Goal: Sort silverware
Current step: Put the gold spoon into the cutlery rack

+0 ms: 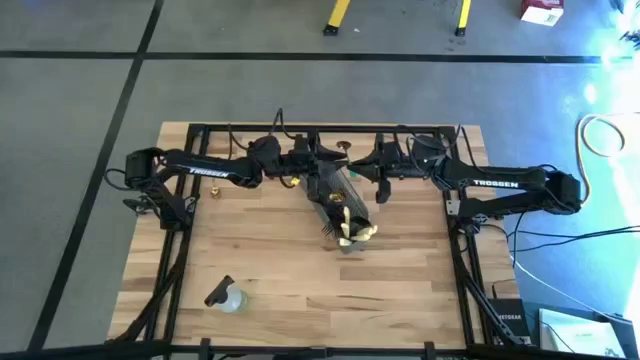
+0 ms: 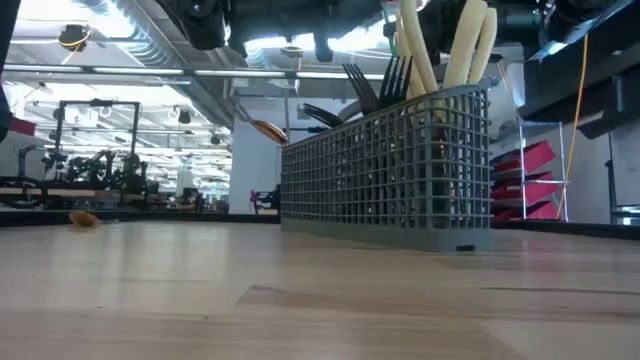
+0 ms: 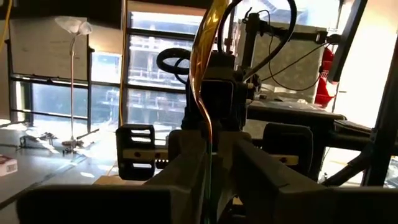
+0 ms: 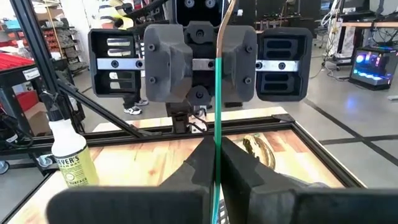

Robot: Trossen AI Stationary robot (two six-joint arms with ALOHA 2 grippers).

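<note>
Silverware, sorted lot: pale tan pieces (image 2: 462,45) and black forks (image 2: 378,82) stand upright in the grey mesh basket (image 2: 390,170), fork tines above its rim.

Counter (image 1: 280,270): pale wood, carries the basket just in front of both tools, below the gap between them.

Left tool (image 1: 318,160): over the counter's far middle, facing the right tool; fingers (image 3: 186,171) pressed together on a curved gold utensil (image 3: 200,68) that rises between them.

Right tool (image 1: 372,165): just beside the left tool, facing it; fingers (image 4: 245,171) closed on a slim green utensil (image 4: 217,99) standing upright between them, its upper end turning gold.

Spray bottle (image 1: 226,296): clear, dark trigger head, standing on the counter well apart from both tools, toward the near left corner.

Small gold item (image 1: 216,194): on the counter near the left arm; kind cannot be told.
</note>
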